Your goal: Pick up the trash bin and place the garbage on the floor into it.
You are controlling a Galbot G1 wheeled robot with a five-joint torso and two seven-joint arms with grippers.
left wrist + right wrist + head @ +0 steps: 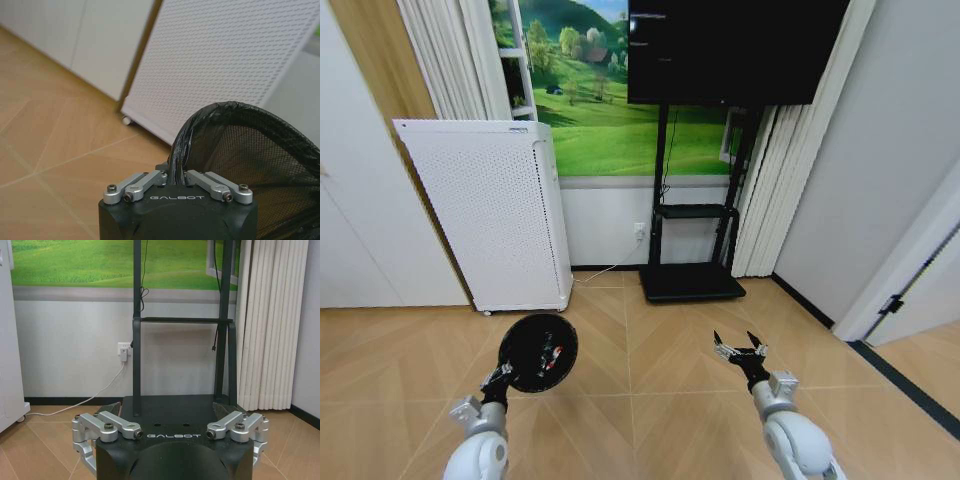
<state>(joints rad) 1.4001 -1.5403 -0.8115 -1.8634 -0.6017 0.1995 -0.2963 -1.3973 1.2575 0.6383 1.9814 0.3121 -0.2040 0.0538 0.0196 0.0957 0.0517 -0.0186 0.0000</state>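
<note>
Above the wood floor (650, 350), the left gripper (176, 176) was clamped on the rim of the bin (538, 352), held clear of the ground in front of the white appliance (490, 210) with red-and-white litter (552, 357) inside, while the right gripper (740, 350) hovered open and empty.

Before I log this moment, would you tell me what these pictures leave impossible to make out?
- Contents of the trash bin: in the head view, red and white specks inside are too small to identify or count.
- Bin's base and far rim: in the left wrist view, cut off by the frame edge; the left gripper body hides the lower wall.
- Floor just ahead of the right gripper: hidden by its own body in the right wrist view.
</note>
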